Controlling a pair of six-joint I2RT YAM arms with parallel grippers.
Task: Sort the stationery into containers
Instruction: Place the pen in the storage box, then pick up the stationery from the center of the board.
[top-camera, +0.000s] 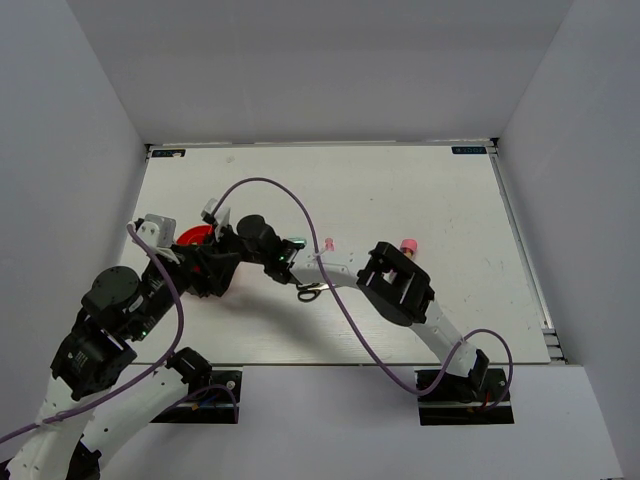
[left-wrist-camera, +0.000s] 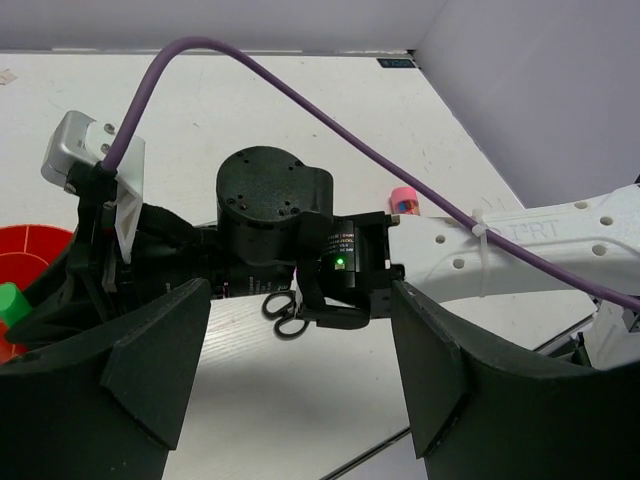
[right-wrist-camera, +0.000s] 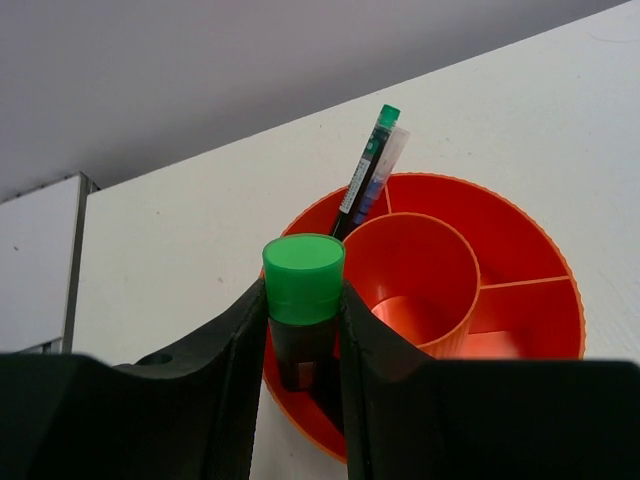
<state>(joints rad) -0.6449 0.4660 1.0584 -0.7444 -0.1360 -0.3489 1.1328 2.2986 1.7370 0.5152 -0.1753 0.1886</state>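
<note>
My right gripper (right-wrist-camera: 303, 296) is shut on a black green-capped marker (right-wrist-camera: 303, 262) and holds it upright in an outer compartment of the round orange-red container (right-wrist-camera: 540, 240), next to its central cup (right-wrist-camera: 412, 268). A green-capped dark pen and a blue pen (right-wrist-camera: 366, 172) stand in the far compartment. In the top view the right gripper (top-camera: 205, 248) is over the container (top-camera: 192, 236). My left gripper (left-wrist-camera: 298, 300) is open and empty above the table, beside the right wrist. Black-handled scissors (left-wrist-camera: 285, 315) lie under the right forearm and also show in the top view (top-camera: 310, 292).
A small pink item (top-camera: 328, 243) and a pink-capped tube (top-camera: 408, 245) lie behind the right forearm; the tube also shows in the left wrist view (left-wrist-camera: 403, 200). A purple cable (top-camera: 290, 200) arcs over the right arm. White walls enclose the table on three sides.
</note>
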